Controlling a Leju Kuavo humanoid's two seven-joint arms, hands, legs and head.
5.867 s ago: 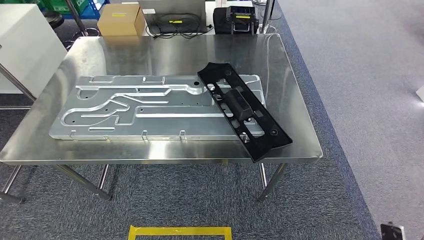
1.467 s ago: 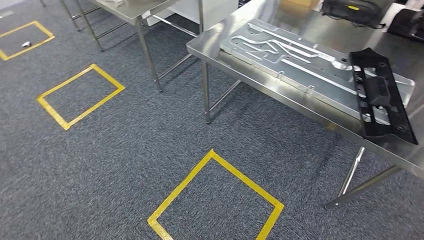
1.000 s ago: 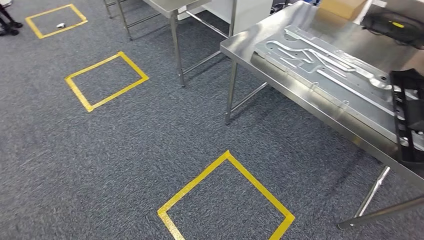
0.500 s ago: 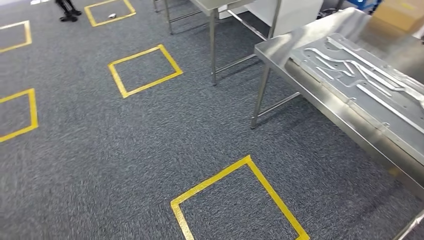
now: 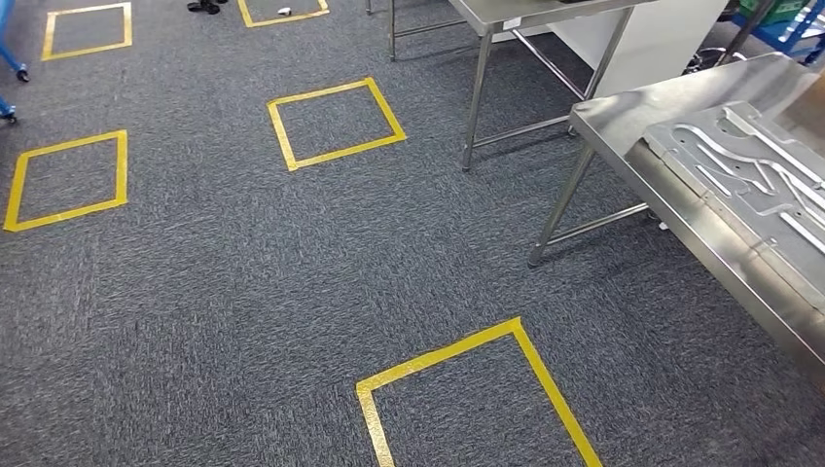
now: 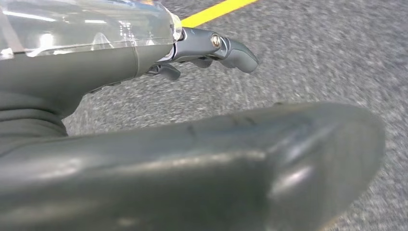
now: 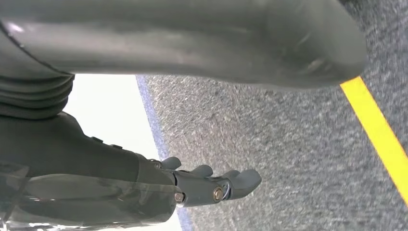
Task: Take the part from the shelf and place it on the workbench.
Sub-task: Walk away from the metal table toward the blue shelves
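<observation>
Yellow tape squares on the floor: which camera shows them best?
The head view. It looks down on several whole yellow tape squares laid out across the grey carpet. The left wrist view catches just a short strip of yellow tape past the left hand, and the right wrist view one strip beyond the right hand.

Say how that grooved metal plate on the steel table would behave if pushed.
The grooved metal plate looks stiff and probably heavy: broad, thick-edged machined metal. Lying flat on the polished steel table, it would likely slide rather than tip or roll.
</observation>
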